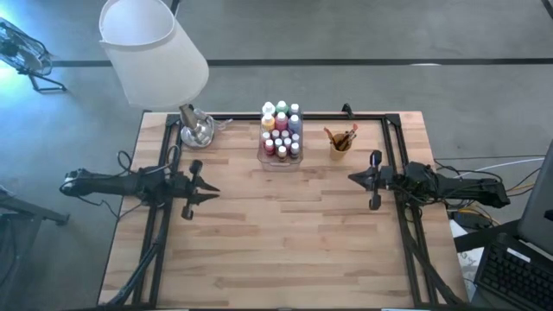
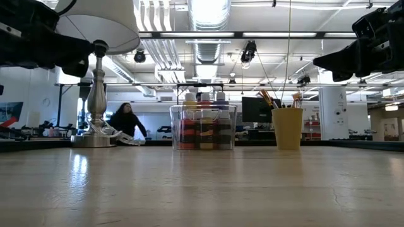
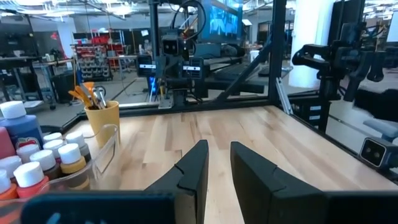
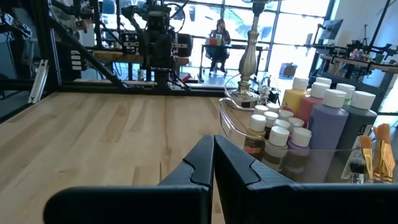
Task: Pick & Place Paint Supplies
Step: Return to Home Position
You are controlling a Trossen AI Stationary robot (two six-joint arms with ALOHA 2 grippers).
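Wooden worktop point(image 1: 276, 250), open workshop behind. Paint bottles point(image 1: 281, 130) packed in clear box point(image 1: 279, 163) at far edge. Paintbrushes point(image 1: 343, 135) in yellow cup point(image 1: 340, 147) just right of box. Left tool point(image 3: 219, 147) well left of box, fingers slightly apart, empty. Right tool point(image 4: 213, 140) well right of box, fingers together.

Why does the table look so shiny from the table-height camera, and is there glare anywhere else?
Low view: ceiling lights glare overhead, the wooden table faintly mirrors the lamp, and the left arm and right arm show as dark silhouettes. Right wrist view: bright windows backlight the room. High view: the table is evenly lit.
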